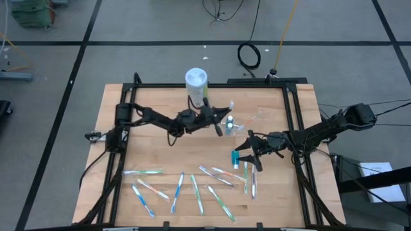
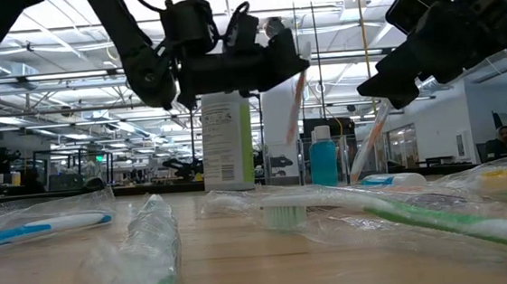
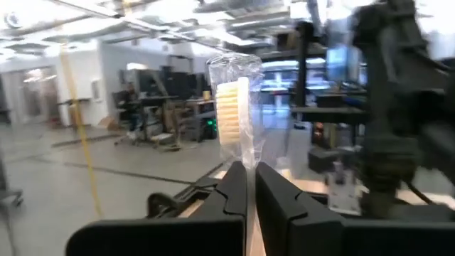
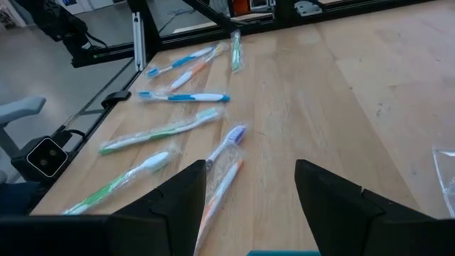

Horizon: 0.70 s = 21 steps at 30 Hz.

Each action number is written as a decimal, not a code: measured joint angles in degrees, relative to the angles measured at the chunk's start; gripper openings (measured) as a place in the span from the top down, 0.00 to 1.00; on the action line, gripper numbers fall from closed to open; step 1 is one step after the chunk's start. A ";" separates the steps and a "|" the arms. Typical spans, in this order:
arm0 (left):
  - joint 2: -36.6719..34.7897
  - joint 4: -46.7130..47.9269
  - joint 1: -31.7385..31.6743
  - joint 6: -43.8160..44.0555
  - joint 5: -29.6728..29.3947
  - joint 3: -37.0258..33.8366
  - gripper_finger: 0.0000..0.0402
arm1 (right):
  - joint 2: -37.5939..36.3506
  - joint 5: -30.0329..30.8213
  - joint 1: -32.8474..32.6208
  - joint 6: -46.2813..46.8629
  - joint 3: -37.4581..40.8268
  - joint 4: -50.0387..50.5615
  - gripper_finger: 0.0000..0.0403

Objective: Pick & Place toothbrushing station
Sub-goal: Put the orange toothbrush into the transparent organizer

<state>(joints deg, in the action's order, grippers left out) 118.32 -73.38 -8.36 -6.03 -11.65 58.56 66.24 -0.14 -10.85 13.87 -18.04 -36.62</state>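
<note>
My left gripper (image 1: 219, 124) is over the middle of the table, right of the white-lidded canister (image 1: 196, 79), and is shut on a plastic-wrapped toothbrush (image 3: 233, 114) with pale bristles. The clear cup (image 1: 246, 126) stands just to its right, with a brush leaning in it (image 2: 370, 144). Two teal toothpaste tubes stand upright beside the cup. My right gripper (image 1: 248, 153) is open, low over the table beside another teal tube (image 1: 236, 157); in the right wrist view (image 4: 249, 192) a teal edge (image 4: 281, 252) shows between the fingers. Several wrapped toothbrushes (image 1: 192, 189) lie flat near the front edge. My left gripper pinches the wrapped toothbrush between its two fingers at the neck just below the bristle head (image 3: 249, 165). The fingers come about level from the table's left and lie across the brush. The brush stands nearly upright, head above the fingers and handle (image 2: 295, 98) hanging below, clear of the table.
The tall white-lidded, green-labelled canister (image 2: 226, 140) stands at the back centre, close behind my left gripper. A black frame (image 1: 292, 128) runs along the table's sides. Bare wood (image 1: 160, 151) lies between the arms and the row of toothbrushes.
</note>
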 joint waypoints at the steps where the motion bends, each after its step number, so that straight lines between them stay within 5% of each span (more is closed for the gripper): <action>1: 0.14 0.04 0.02 0.66 -1.90 -0.13 0.98 | 0.00 0.00 0.00 0.12 0.00 0.03 0.48; 14: -0.07 12.08 3.67 2.08 -14.74 -0.39 0.94 | 0.00 0.00 0.00 0.39 0.00 0.03 0.48; 21: -2.43 18.69 5.35 4.31 -24.73 -0.33 0.83 | -0.02 0.02 -0.02 0.42 0.00 2.36 0.48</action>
<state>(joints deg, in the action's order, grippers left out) 115.89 -54.69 -3.01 -1.72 -36.38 58.24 66.22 -0.12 -10.87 14.28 -18.04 -34.26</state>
